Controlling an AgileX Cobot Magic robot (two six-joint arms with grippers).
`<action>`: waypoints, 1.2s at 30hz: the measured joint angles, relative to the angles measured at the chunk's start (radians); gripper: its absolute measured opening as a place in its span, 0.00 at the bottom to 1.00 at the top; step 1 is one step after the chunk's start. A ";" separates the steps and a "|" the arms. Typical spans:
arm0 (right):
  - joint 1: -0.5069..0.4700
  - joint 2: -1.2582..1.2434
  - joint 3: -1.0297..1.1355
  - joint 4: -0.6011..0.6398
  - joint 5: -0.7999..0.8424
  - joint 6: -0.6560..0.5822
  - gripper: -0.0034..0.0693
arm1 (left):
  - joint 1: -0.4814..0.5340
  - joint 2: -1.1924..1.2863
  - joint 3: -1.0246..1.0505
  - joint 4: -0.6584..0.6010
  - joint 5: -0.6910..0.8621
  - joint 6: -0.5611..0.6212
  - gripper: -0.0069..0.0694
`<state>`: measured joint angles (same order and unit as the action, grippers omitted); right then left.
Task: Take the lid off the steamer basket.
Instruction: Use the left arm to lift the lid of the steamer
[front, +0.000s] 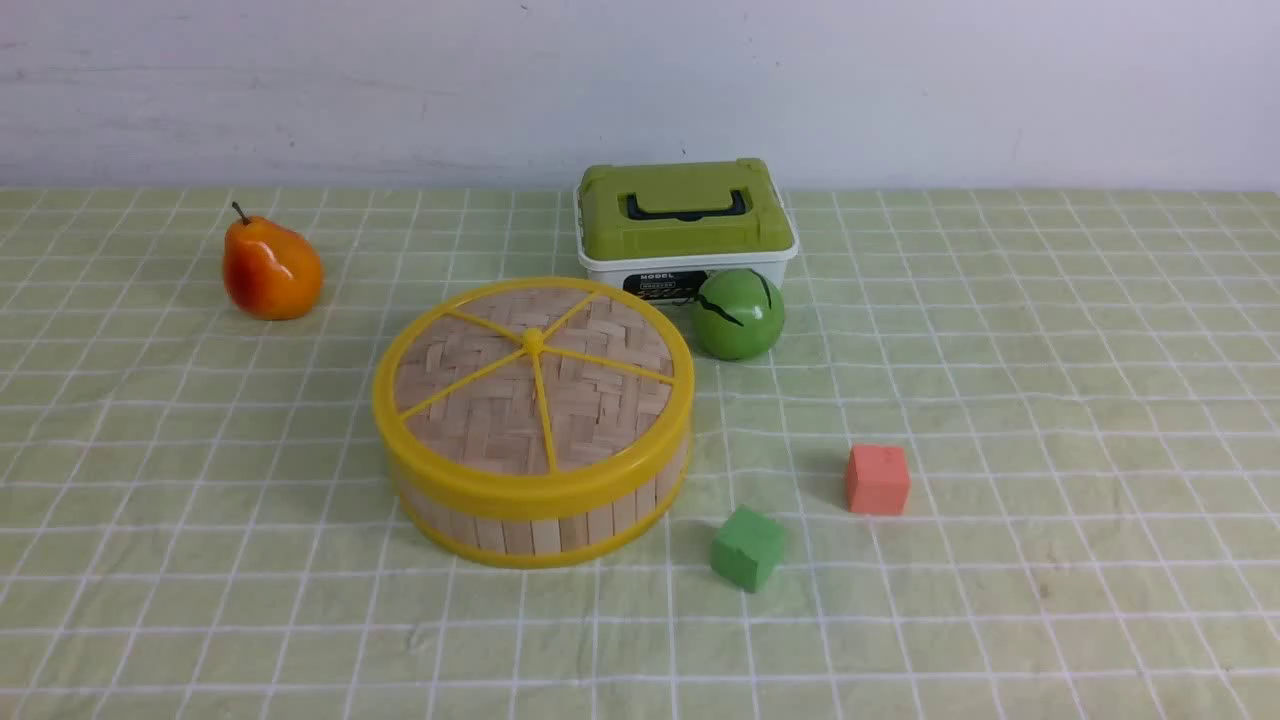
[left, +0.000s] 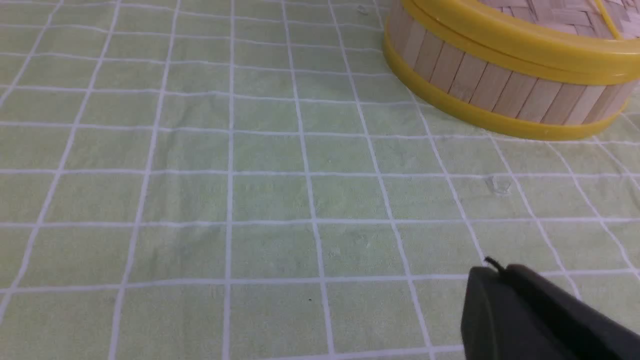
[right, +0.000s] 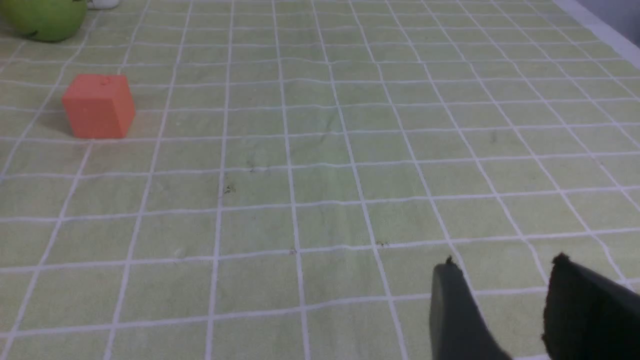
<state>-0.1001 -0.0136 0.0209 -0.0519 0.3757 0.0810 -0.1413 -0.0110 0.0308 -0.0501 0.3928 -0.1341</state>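
Note:
The lid (front: 532, 385), a woven bamboo disc with a thick yellow rim, yellow spokes and a small centre knob, sits on the steamer basket (front: 545, 530) at the table's middle. The basket's slatted wall (left: 480, 80) and the lid's rim (left: 520, 45) also show in the left wrist view. Neither arm shows in the front view. My left gripper (left: 492, 270) is shut and empty, low over the cloth, short of the basket. My right gripper (right: 505, 265) is open and empty over bare cloth, away from the basket.
A white box with an olive-green lid (front: 683, 215) stands behind the basket, a green ball (front: 738, 313) in front of it. An orange pear (front: 270, 270) lies far left. A green cube (front: 748, 547) and a red cube (front: 877, 479) lie right of the basket.

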 joint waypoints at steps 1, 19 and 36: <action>0.000 0.000 0.000 0.000 0.000 0.000 0.38 | 0.000 0.000 0.000 0.000 0.000 0.000 0.09; 0.000 0.000 0.000 0.000 0.000 0.000 0.38 | 0.000 0.000 0.000 0.000 0.000 0.000 0.09; 0.000 0.000 0.000 0.000 0.000 0.000 0.38 | 0.000 0.000 0.000 0.000 -0.027 0.000 0.10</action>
<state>-0.1001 -0.0136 0.0209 -0.0519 0.3757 0.0810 -0.1413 -0.0110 0.0308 -0.0501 0.3654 -0.1341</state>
